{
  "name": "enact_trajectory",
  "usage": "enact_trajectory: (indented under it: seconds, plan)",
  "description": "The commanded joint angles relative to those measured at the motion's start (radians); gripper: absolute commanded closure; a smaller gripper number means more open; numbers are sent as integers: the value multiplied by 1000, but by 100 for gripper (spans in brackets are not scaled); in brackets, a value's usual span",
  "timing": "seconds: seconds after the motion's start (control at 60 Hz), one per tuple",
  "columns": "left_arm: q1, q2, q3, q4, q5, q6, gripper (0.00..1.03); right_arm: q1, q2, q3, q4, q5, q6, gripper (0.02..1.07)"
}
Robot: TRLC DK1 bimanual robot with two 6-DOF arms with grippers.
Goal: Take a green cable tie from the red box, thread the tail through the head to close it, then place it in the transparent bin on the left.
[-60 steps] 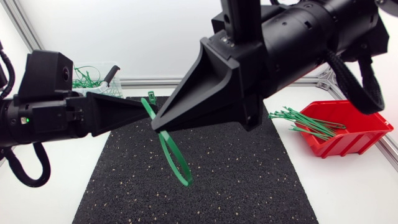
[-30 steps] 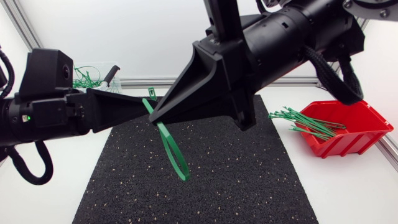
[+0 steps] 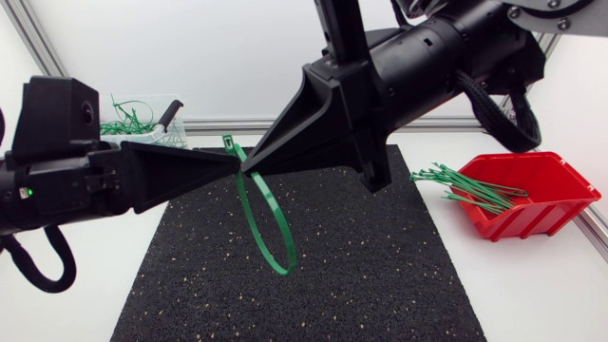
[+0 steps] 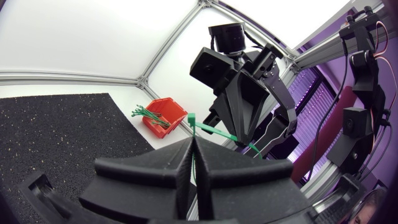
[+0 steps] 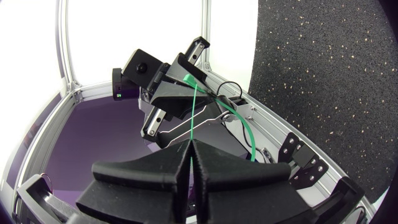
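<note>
Both arms shifted, and the thin green plastic cable tie [image 3: 269, 223] now hangs as a rounder loop over the black speckled mat [image 3: 380, 266]. The left gripper [image 3: 231, 163] and the right gripper [image 3: 249, 169] both pinch it tight. If 1 slips, the other still holds the tie.

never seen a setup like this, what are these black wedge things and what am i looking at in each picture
These are two robot arms at a table; the black wedges are their grippers. The head view looks down from above: the left gripper and right gripper meet tip to tip, both pinching one green cable tie bent into a hanging loop. The two wrist views come from a camera on each arm, looking along its shut fingers. Below lies a black mat; a red box holds spare ties, a transparent bin more.
</note>
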Motion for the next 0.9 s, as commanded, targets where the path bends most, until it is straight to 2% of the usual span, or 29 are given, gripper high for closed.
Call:
enact_trajectory:
  seconds: [0.0, 0.2, 0.883]
  plan:
    - [-18, -5, -25, 15, -9, -10, 100, -4, 21, 16, 5, -13, 26, 101]
    - [-40, 5, -31, 14, -36, 13, 100, -8, 8, 7, 14, -16, 26, 101]
    - [-5, 26, -34, 35, -39, 24, 100, -24, -4, -48, 52, -24, 28, 101]
